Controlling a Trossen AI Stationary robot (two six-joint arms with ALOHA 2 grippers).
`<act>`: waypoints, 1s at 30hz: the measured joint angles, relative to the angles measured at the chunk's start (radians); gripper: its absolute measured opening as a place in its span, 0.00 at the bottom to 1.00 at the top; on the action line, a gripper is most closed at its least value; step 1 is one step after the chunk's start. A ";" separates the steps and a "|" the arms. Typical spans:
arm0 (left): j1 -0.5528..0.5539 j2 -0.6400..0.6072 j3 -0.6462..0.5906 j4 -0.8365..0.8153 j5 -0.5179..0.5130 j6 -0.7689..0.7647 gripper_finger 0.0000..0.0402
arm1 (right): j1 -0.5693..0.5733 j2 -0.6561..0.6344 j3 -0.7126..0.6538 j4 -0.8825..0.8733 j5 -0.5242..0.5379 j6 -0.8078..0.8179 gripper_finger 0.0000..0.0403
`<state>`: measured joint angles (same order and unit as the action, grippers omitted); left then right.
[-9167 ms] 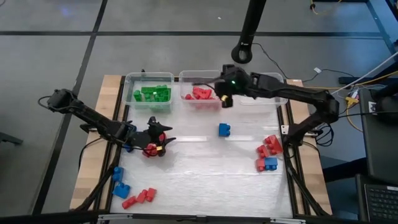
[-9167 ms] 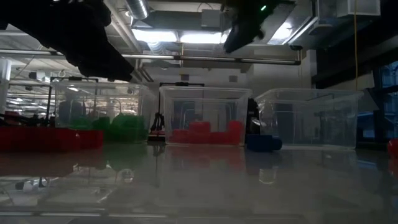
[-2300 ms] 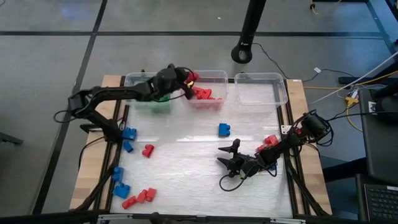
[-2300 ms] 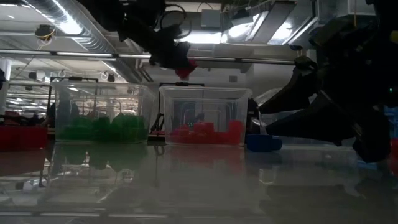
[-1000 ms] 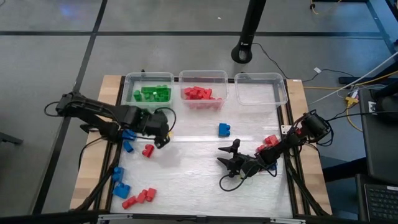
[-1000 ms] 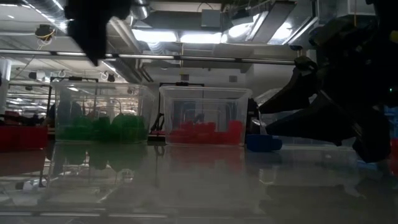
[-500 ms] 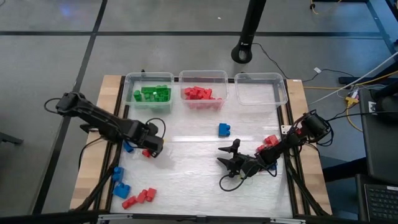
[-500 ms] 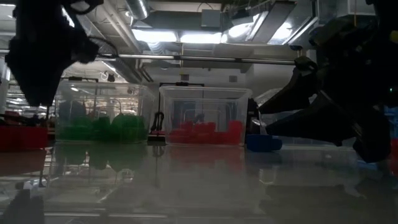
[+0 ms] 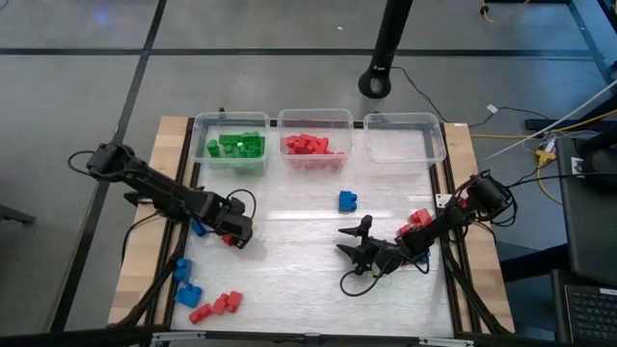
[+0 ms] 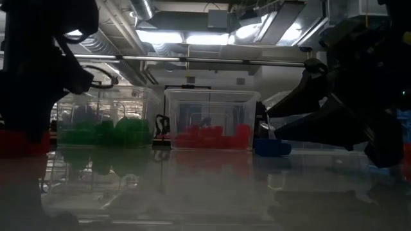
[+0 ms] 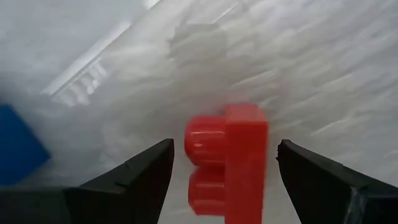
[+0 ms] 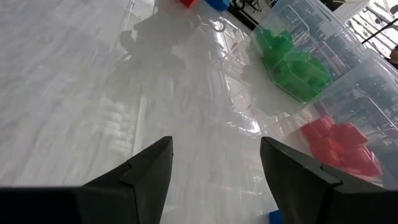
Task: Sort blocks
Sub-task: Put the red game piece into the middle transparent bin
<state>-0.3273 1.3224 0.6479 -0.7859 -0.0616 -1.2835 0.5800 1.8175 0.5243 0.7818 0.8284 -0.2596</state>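
Observation:
My left gripper [image 9: 236, 232] is low over the table's left half, open, with a red studded block [image 11: 227, 162] lying on the table between its two fingers; a small gap shows on each side of the block. A blue block [image 11: 18, 146] lies close by. My right gripper [image 9: 351, 243] waits open, low over the table right of centre, and its wrist view [image 12: 216, 142] shows only bare table between the fingers. Loose blocks lie about: a blue one [image 9: 348, 200] mid-table, a red and blue group [image 9: 416, 222] at the right edge, blue [image 9: 183, 281] and red [image 9: 216, 306] ones near left.
Three clear bins stand along the far edge: the left bin [image 9: 204, 123] holds green blocks, the middle bin [image 9: 285, 118] red ones, and the right bin [image 9: 405, 120] shows nothing inside. The wide stretch of table between the two grippers is bare white.
My left gripper has moved from beside the green bin toward the near edge and down, and now stands around the red block, which in the high view it now partly covers. Its fingers stay open. The red block has not moved.

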 joint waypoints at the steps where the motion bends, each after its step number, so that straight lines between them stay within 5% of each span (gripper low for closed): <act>1: -0.001 0.000 -0.012 0.014 0.000 0.000 0.68 | 0.000 0.000 0.000 0.000 0.000 0.000 0.60; 8: -0.001 -0.002 -0.073 0.062 0.014 0.012 0.65 | 0.000 0.000 0.000 0.000 0.001 0.000 0.60; 19: 0.000 -0.005 -0.066 0.046 0.014 0.080 0.38 | 0.000 0.000 0.000 0.000 0.001 0.000 0.60; 30: 0.080 -0.005 0.205 0.023 -0.129 0.337 0.39 | -0.006 0.000 0.000 0.003 0.010 0.000 0.60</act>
<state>-0.2474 1.3174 0.8534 -0.7628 -0.1903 -0.9464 0.5745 1.8175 0.5243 0.7847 0.8382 -0.2593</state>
